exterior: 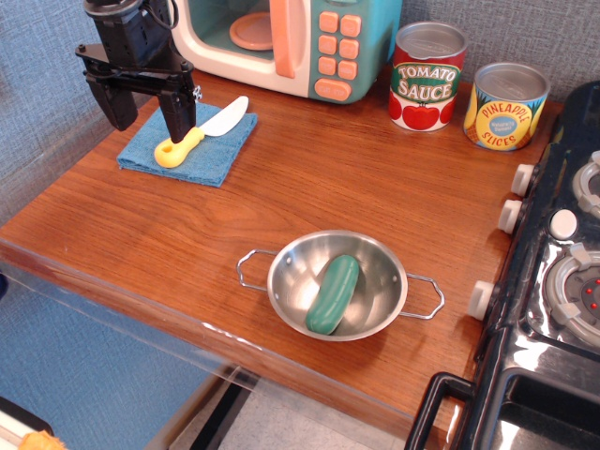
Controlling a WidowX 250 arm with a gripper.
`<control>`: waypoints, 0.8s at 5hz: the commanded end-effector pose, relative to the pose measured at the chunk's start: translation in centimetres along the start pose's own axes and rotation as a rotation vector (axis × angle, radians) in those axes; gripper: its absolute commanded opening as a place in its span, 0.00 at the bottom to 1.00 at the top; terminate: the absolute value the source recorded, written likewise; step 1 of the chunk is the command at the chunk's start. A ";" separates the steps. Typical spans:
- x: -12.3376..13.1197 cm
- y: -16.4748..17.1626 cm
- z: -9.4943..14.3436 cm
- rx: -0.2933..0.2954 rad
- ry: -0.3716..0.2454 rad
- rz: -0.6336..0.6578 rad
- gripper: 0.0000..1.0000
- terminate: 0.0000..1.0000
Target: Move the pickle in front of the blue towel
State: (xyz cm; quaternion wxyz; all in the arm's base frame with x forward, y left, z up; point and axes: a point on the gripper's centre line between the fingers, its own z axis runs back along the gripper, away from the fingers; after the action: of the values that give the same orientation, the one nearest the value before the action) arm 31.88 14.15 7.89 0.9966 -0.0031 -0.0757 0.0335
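The dark-green pickle (333, 294) lies inside the steel bowl (380, 323) near the front of the wooden counter. The blue towel (208, 152) lies flat at the back left, with a yellow-handled toy knife (200, 132) resting on it. My black gripper (148, 116) is open and empty, hovering over the left part of the towel, its right finger above the knife's handle. It is far from the pickle.
A toy microwave (286, 42) stands at the back. A tomato sauce can (427, 77) and a pineapple slices can (505, 106) stand at the back right. A toy stove (562, 272) borders the right side. The counter's front edge (187, 314) drops off.
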 end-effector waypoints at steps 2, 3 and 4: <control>-0.3 -1.6 0.1 -0.012 -0.004 -0.039 1.00 0.00; -1.5 -5.4 0.8 -0.046 -0.025 -0.168 1.00 0.00; -3.8 -8.9 1.1 -0.073 -0.030 -0.260 1.00 0.00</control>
State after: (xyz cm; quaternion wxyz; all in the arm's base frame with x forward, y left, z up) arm 28.21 4.63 7.00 0.9924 -0.0385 -0.0638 -0.0979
